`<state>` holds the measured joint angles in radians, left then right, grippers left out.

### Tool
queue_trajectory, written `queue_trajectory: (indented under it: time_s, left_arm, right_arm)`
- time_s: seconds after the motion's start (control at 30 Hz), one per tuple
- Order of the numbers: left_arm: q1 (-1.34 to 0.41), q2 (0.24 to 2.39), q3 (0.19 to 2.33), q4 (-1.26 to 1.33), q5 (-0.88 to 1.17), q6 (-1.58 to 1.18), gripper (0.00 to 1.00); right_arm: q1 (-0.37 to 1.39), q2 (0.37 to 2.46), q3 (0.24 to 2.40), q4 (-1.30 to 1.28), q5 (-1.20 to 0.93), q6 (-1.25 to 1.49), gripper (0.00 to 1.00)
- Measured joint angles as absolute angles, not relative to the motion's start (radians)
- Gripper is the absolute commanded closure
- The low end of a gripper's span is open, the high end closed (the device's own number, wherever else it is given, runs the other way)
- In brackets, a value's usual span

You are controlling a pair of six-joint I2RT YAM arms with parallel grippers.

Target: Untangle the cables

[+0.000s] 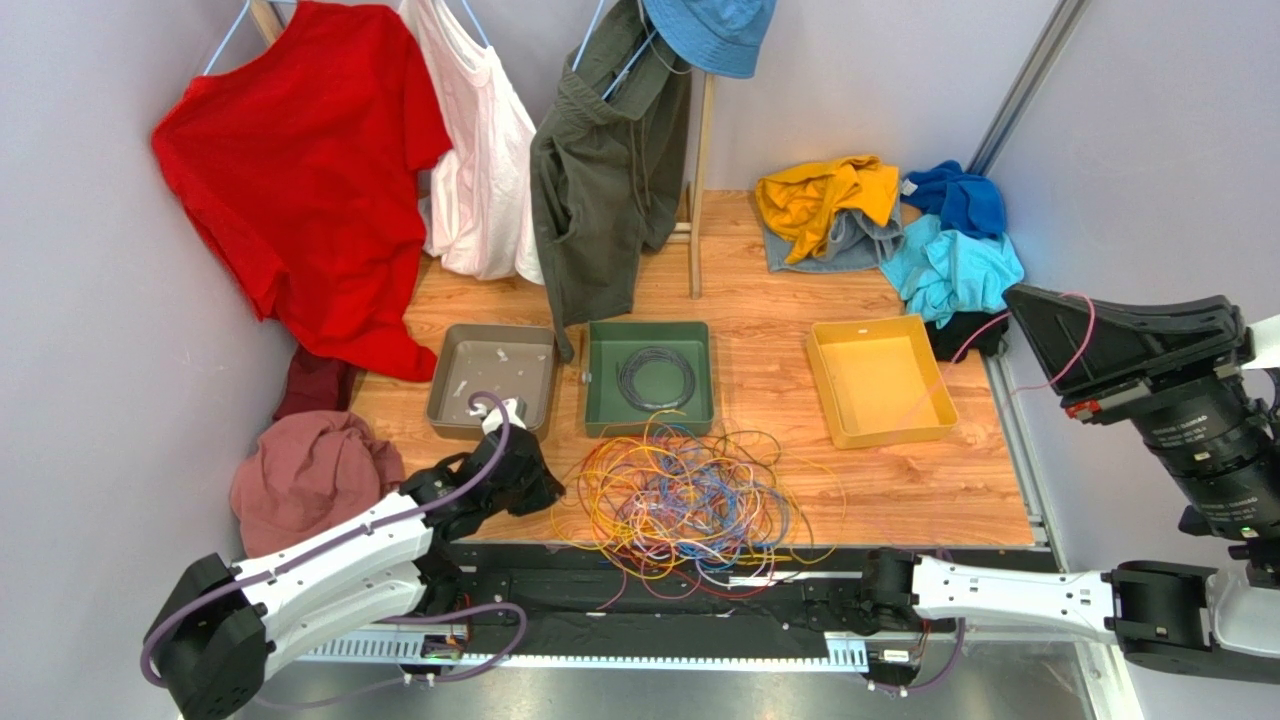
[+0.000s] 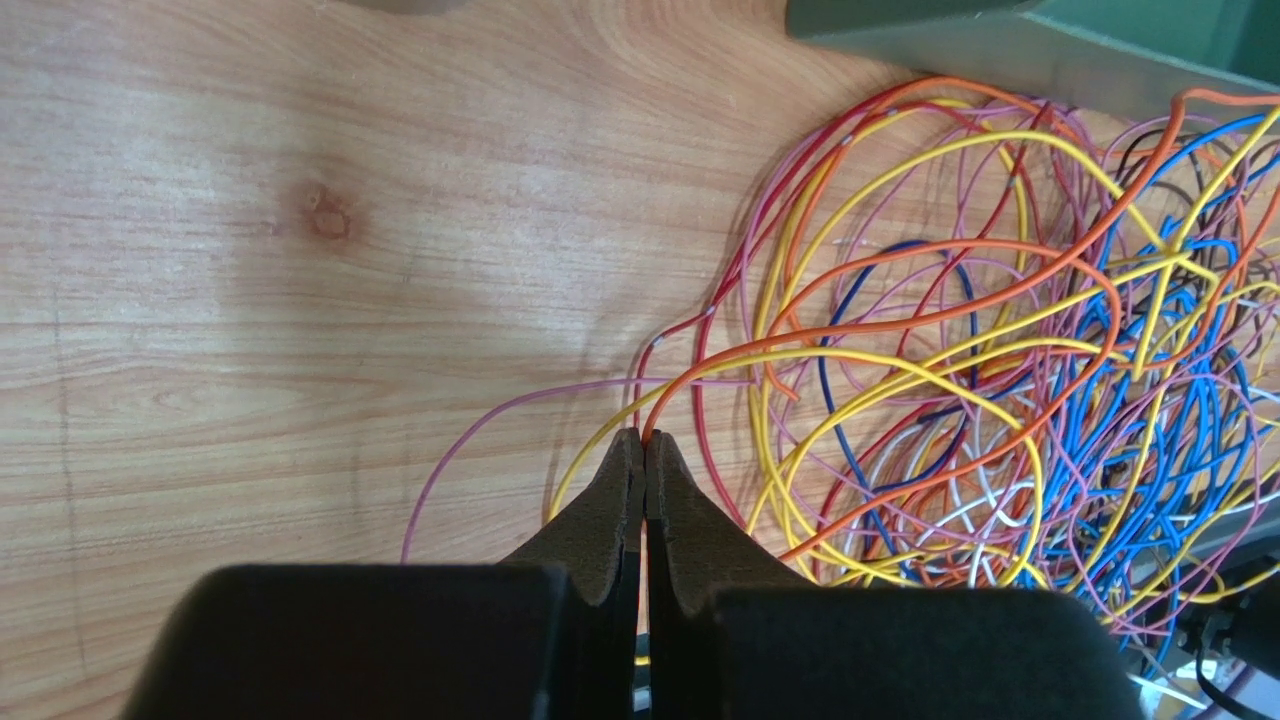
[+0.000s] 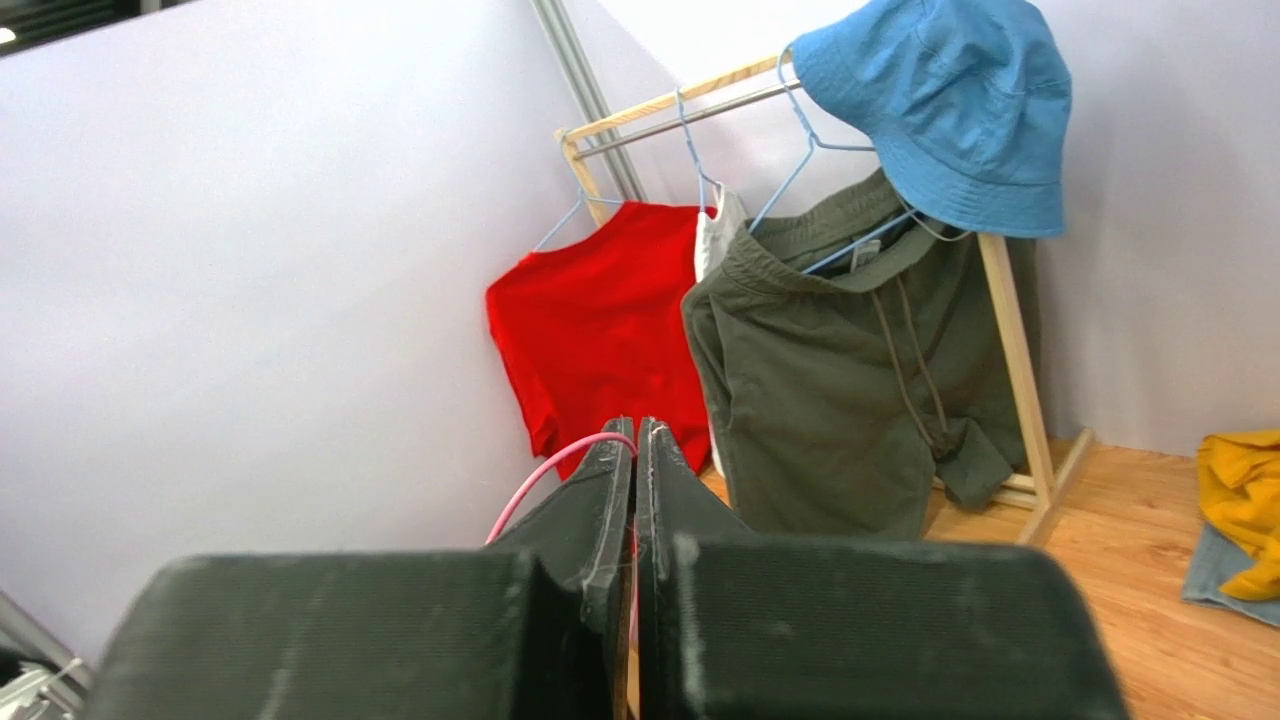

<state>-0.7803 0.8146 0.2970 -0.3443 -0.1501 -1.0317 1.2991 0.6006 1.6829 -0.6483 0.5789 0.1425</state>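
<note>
The cables (image 1: pixel 684 503) lie in a loose tangle of yellow, orange, blue, purple, red and white wires on the wooden table's near edge; they fill the right of the left wrist view (image 2: pixel 992 375). My left gripper (image 1: pixel 534 468) sits low at the tangle's left edge, shut (image 2: pixel 645 440) on an orange cable (image 2: pixel 842 333) that runs from its tips into the tangle. My right gripper (image 1: pixel 1019 305) is raised high at the far right, shut (image 3: pixel 634 431) on a pink cable (image 3: pixel 538 477) that arcs off its left finger; the pink cable (image 1: pixel 1079 348) also loops over that gripper.
Three trays stand behind the tangle: grey (image 1: pixel 451 368), green (image 1: pixel 597 375) with a dark cable coil (image 1: pixel 658 375), yellow (image 1: pixel 879 383). A rack holds a red shirt (image 1: pixel 308 165), white top, olive shorts (image 1: pixel 609 158) and blue hat. Clothes (image 1: pixel 902 218) are piled back right. A pink garment (image 1: pixel 308 473) lies left.
</note>
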Motion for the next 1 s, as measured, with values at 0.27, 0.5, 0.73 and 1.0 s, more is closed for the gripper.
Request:
queue_trajectory:
  time_s: [0.27,0.5,0.73,1.0]
  left_arm:
    - [-0.778,0.74,0.274,-0.309,-0.08,-1.01,1.0]
    - [-0.778,0.665,0.274,-0.298,-0.007,-0.965,1.0]
    - [-0.778,0.567,0.266,-0.31,0.023,-0.955,1.0]
    - [-0.778,0.531,0.245,-0.321,0.038,-0.951,1.0]
  right_arm:
    - [1.299,0.64,1.65,-0.651,0.716,0.082,1.0]
    - [1.299,0.808,1.65,-0.626,0.948,-0.047,1.0]
    - [1.298,0.962,1.71,-0.566,1.039,-0.182,1.0]
    - [1.011,1.186,1.792,-0.64,0.771,-0.062,1.0]
